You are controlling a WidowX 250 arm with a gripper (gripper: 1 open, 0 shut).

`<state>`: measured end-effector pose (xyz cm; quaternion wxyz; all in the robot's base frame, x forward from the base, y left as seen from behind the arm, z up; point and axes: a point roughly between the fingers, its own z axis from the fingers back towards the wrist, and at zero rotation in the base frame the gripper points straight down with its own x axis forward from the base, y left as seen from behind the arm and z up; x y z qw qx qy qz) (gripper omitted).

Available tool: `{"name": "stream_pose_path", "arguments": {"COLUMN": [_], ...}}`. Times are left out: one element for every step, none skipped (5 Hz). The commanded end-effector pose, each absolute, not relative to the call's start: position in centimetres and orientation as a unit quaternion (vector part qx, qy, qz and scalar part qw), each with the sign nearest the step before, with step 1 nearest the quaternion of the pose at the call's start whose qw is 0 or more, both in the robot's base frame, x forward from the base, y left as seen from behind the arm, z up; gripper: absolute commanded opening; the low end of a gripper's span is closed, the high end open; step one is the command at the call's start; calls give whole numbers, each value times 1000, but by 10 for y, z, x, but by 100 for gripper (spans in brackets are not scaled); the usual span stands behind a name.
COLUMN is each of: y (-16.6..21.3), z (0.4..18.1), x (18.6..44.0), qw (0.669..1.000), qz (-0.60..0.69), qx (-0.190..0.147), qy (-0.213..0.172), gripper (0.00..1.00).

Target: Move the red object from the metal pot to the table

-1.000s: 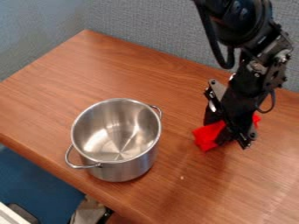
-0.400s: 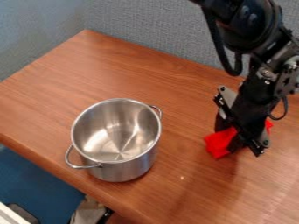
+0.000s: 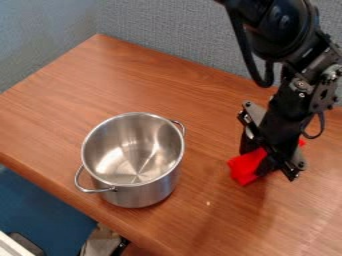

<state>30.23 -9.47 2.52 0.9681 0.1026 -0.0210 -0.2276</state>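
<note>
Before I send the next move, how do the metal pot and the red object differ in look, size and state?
The metal pot is shiny silver; the red object is bright, plain red.
The pot is round, hollow and much bigger; the red object is a small block.
The pot stands upright and free of the gripper, while the red object is at the fingers, partly hidden by them.

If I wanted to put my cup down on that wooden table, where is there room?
The wooden table looks bare left of and behind the steel pot, and in front of the red block. It's crowded right around that block, where the robot's jaws are.
</note>
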Motion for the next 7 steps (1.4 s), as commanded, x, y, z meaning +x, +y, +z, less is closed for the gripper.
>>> {"name": "stream_pose_path", "arguments": {"y": [-89,-92,-96,-100,-103,-106,-103], "z": [35,34,32,41,49,70,101], "x": [304,302,300,301,302,301,298], "qw": [973,965,955,969,978,982,985], "qz": [-201,-237,-272,-216,-161,-135,-104], "qx": [107,100,95,95,94,85,78], "qy": [-28,-47,-66,-78,-90,-100,-116], "gripper": [0,0,0,0,0,0,0]}}
